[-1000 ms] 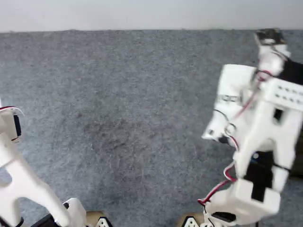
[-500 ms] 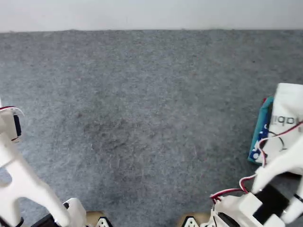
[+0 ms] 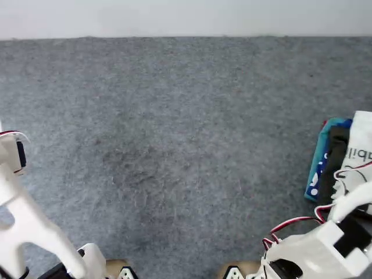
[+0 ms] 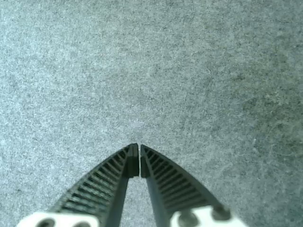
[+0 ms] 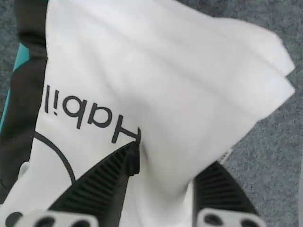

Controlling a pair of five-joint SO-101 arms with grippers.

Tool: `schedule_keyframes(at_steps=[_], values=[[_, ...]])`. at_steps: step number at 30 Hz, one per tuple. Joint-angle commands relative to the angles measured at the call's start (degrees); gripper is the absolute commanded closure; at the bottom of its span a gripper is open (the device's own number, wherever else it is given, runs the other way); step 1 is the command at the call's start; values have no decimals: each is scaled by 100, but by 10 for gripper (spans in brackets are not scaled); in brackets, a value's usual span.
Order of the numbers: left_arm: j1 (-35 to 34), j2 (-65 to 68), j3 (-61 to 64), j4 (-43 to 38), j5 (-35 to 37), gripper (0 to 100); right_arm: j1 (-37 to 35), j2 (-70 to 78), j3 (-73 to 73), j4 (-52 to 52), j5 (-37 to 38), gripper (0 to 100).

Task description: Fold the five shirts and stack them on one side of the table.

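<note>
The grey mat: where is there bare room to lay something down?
Free: the wide middle of the grey mat, from the far edge to the arm bases, between the left arm and the shirt stack. Crowded: the right edge, where the right arm holds a white shirt at that stack.

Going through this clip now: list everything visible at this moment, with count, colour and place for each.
table cover: one, grey felt, across the whole work area
wall: one strip, white, along the table's far edge
white shirt: one, white with black print, folded, top of the stack at the table's right edge
black shirt: one, black, in that stack under the white one
teal shirt: one, teal-blue, lowest layer that shows, its edge sticking out toward the table's middle
left arm: one, white, near left corner
right arm: one, white with red wires, near right corner
left gripper: one, black jaws shut, over bare cover
right gripper: one, black, on the white shirt
</note>
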Motion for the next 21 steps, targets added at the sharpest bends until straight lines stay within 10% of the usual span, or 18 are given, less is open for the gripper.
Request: schedule_keyframes(at_steps=[1, 8, 14, 21], values=[[-26, -149, -31, 62, -62, 987, 101, -453, -53, -127, -132, 710], [-26, -149, -31, 62, -62, 987, 40, -1684, -18, 259, -246, 727], [-26, -149, -22, 62, -62, 987, -171, -1613, -18, 1411, -193, 994], [-26, -149, -22, 62, -62, 987, -48, -505, 563, 1754, 316, 990]])
